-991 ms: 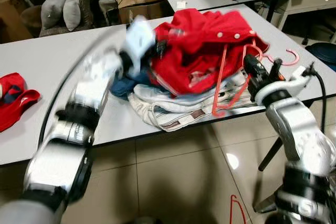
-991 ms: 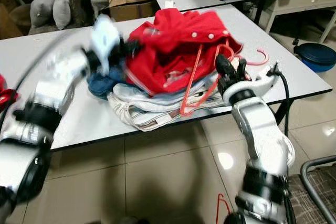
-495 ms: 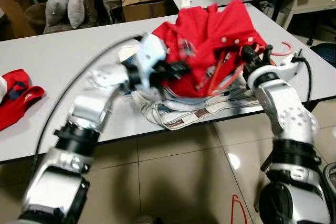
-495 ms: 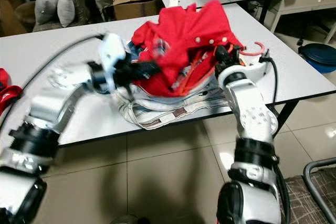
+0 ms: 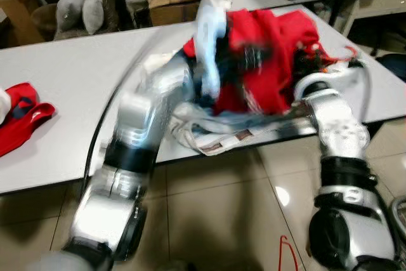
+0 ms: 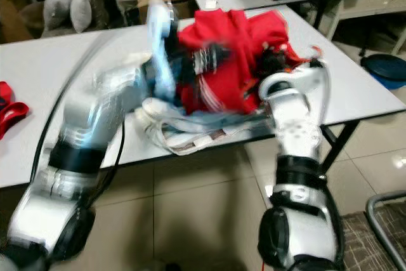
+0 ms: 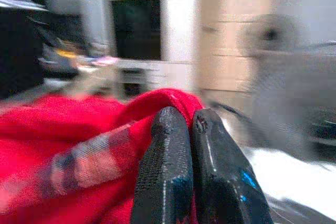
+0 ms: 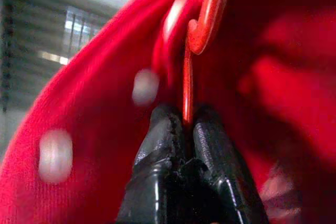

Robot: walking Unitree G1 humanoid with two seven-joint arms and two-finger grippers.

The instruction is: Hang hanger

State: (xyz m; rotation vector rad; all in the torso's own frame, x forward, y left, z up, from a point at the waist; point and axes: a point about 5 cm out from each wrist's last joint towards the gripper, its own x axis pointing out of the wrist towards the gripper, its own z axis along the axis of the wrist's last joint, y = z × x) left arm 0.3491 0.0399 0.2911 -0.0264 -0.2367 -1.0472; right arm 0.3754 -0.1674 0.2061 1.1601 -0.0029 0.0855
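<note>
On the desk's right half: red hanger (image 8: 202, 30) clamped in the right hand (image 8: 185, 129), inside the red garment (image 5: 273, 61).

The hanger wire runs straight out from the right hand's fingertips, long axis along the fingers, hook end beside the hand; red cloth wraps it on all sides. The left hand (image 7: 181, 124), pinched on a fold of the same garment, sits just left of it above the clothing pile (image 5: 209, 131). The right hand is the nearer to the hanger. The desk (image 5: 70, 74) edge lies near; open floor (image 5: 216, 214) below gives withdrawal room. Motion blur obscures finer detail.
</note>
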